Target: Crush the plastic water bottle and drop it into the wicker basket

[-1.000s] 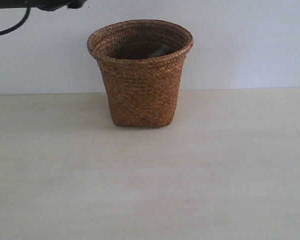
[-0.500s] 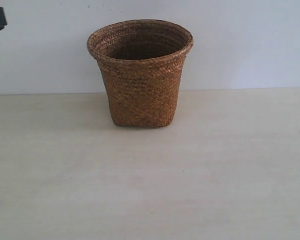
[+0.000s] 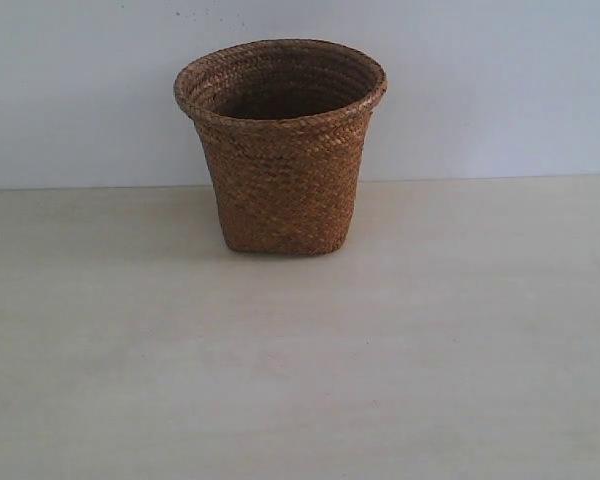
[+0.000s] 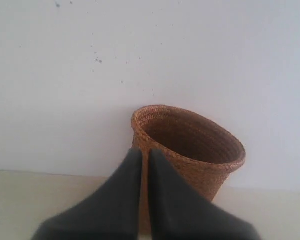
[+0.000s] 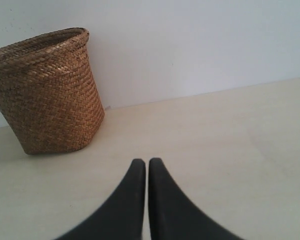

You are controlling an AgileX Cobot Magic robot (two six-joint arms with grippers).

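Left fingers (image 4: 121, 192) gone from exterior view, wicker basket (image 3: 280, 170) upright, dark inside

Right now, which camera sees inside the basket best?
The exterior view: it looks down into the wicker basket, showing its woven inside. The left wrist view shows the mouth at a flatter angle; the right wrist view shows mostly the outside and a sliver inside.

- Wall (image 3: 500, 90): plain, matte, off-white with a faint blue cast, fills the whole backdrop.
- Small dark specks (image 4: 96, 60) are scattered over its upper part.
- Table (image 3: 300, 380): pale beige matte top, faint wood grain running side to side.
- Table's far edge meets the wall in a straight, level line.
- Light: soft, even, diffuse, with only weak, blurred shadows on the table near the wall.
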